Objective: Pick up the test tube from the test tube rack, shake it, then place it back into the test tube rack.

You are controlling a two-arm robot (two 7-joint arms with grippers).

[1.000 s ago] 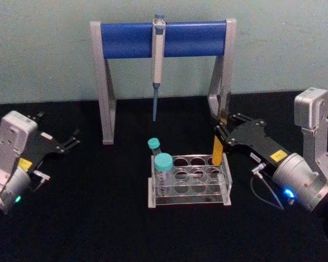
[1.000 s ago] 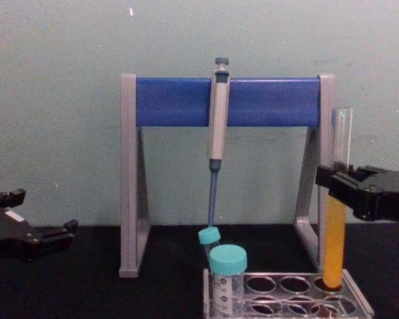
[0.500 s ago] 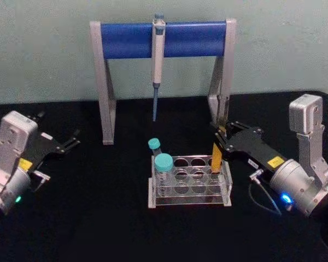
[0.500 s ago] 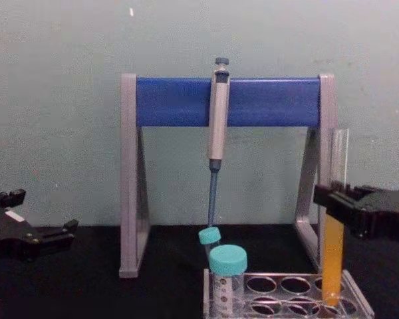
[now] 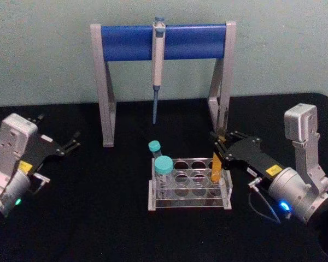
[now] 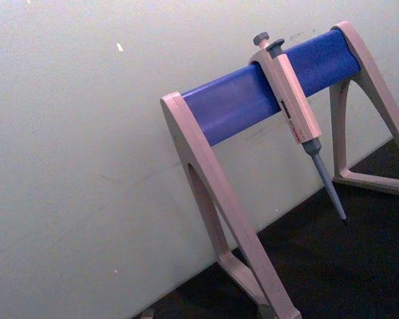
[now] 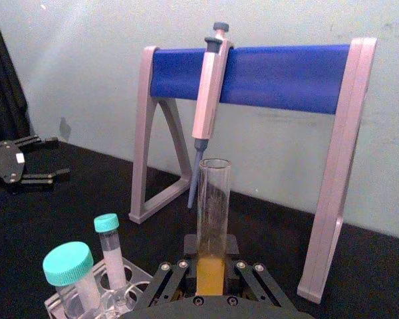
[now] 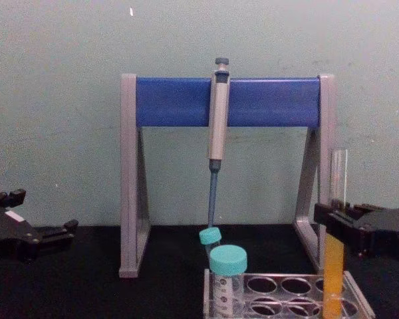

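Note:
The test tube (image 5: 216,164) is a thin clear glass tube with orange-yellow liquid. It stands upright with its lower end inside a hole at the right end of the test tube rack (image 5: 188,203), a low clear plastic rack. My right gripper (image 5: 219,148) is shut on the tube's middle, seen also in the chest view as the right gripper (image 8: 334,224) around the test tube (image 8: 334,272). In the right wrist view the test tube (image 7: 213,212) rises from between the fingers (image 7: 175,274). My left gripper (image 5: 72,142) is parked open at the far left.
Two teal-capped tubes (image 5: 163,164) (image 5: 154,146) stand in the rack's left column. Behind the rack is a grey-and-blue pipette stand (image 5: 126,41) with a pipette (image 5: 157,49) hanging from its bar. The black table (image 5: 98,229) ends at a pale wall.
My right gripper has come down with the test tube, whose lower end has sunk deeper into the rack's right-hand hole. The left arm has not moved.

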